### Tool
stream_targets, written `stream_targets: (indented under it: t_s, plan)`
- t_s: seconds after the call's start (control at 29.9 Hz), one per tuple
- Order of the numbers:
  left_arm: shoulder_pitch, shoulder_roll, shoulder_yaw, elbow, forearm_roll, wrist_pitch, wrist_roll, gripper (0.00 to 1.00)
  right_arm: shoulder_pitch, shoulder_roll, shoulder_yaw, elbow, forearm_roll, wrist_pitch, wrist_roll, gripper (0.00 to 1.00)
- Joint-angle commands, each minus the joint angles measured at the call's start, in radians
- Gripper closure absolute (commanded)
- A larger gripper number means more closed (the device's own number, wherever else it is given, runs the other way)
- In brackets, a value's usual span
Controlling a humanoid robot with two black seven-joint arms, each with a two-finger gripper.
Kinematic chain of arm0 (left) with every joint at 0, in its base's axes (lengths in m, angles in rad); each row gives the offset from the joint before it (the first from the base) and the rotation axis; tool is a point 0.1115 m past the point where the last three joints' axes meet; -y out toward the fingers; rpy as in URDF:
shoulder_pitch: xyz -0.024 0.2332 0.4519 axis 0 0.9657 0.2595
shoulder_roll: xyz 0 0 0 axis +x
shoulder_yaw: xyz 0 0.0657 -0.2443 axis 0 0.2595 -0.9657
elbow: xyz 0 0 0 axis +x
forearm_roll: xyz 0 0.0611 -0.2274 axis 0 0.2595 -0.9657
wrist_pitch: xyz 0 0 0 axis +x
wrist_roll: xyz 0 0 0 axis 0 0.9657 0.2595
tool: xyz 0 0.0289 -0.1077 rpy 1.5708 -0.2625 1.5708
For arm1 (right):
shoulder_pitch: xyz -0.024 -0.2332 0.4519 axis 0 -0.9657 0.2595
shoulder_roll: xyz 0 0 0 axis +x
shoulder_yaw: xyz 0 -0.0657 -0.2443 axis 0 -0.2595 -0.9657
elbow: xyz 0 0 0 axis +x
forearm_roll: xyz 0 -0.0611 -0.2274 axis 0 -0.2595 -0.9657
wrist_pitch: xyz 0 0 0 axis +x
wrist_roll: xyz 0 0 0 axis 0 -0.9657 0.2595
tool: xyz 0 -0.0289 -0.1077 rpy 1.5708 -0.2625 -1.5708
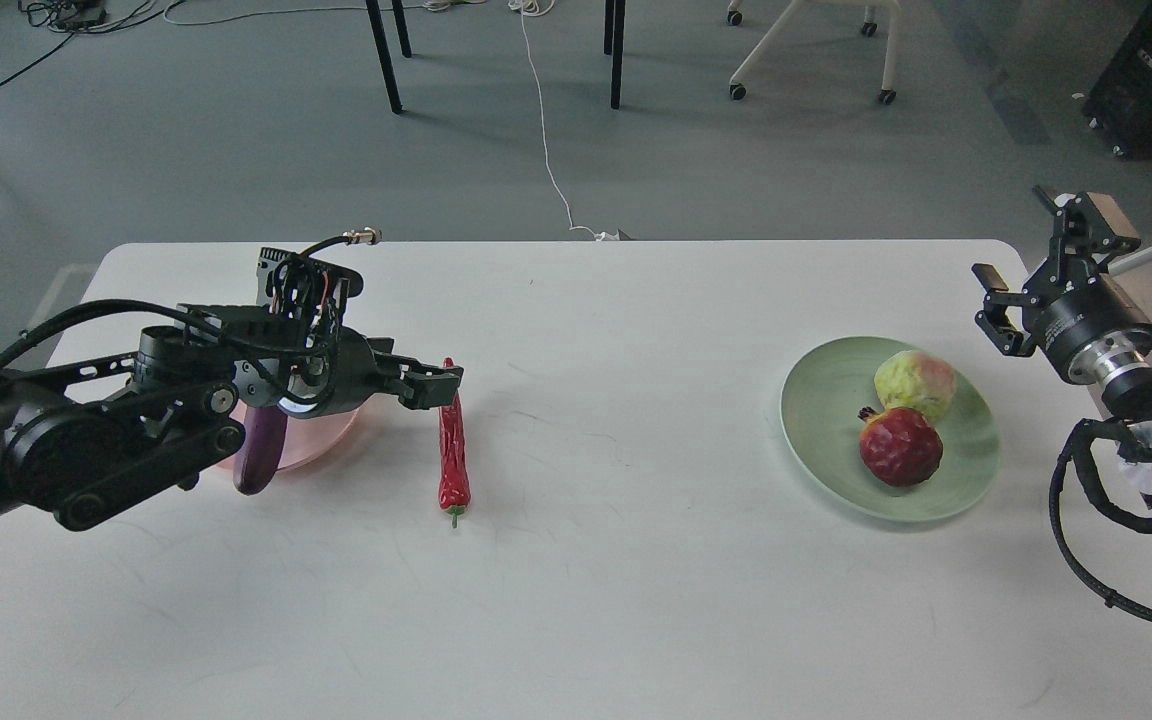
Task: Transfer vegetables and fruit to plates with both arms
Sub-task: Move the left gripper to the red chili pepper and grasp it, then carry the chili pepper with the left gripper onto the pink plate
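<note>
My left gripper (433,387) is open, with its fingertips right at the upper part of the red chili pepper (453,460), which lies lengthwise on the table. The purple eggplant (256,462) lies across the pink plate (328,440). My left arm hides most of both. The yellow-green fruit (914,385) and the dark red pomegranate (899,446) sit side by side on the mint green plate (816,400). My right gripper (996,310) is open and empty, raised beyond the green plate's right side near the table's right edge.
The white table (616,600) ends close behind the plates. Beyond it, on the floor, are chair legs (386,60), a white cable (546,150) and a wheeled chair (806,50).
</note>
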Motion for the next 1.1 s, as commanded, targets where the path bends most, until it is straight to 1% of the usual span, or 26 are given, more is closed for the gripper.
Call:
stream_targets:
  t_s: [0.0,0.17,0.4,0.53,0.67,0.94,1.0,1.07]
  plan:
    - [0.038,-0.019,-0.002,0.035,0.002,0.010,-0.001,0.05,-0.006,0.000,0.000,0.001,0.000,0.000,0.000,0.01]
    - [0.041,-0.082,-0.004,0.061,-0.005,0.027,0.000,0.05,-0.006,0.000,-0.001,-0.001,0.000,0.000,0.000,0.01]
    - [0.041,-0.126,-0.008,0.092,-0.008,0.027,0.001,0.06,-0.006,0.000,-0.001,0.001,0.000,0.000,0.000,0.01]
    - [0.043,-0.129,-0.007,0.118,-0.014,0.027,-0.001,0.11,-0.006,0.000,-0.001,0.001,0.000,0.000,0.000,0.01]
    - [0.044,-0.151,-0.008,0.151,-0.014,0.024,-0.003,0.23,-0.009,0.000,-0.004,0.001,0.000,0.000,0.000,0.01]
    - [0.044,-0.157,-0.005,0.158,-0.016,0.023,-0.001,0.56,-0.011,0.000,-0.004,0.001,0.000,0.000,0.000,0.01]
    - [0.044,-0.157,-0.004,0.158,-0.014,0.021,-0.001,0.66,-0.012,0.000,-0.004,0.001,0.000,0.000,0.000,0.01]
    - [0.043,-0.157,-0.005,0.158,-0.016,0.020,0.002,0.78,-0.014,0.000,-0.006,0.001,0.000,0.000,0.000,0.01]
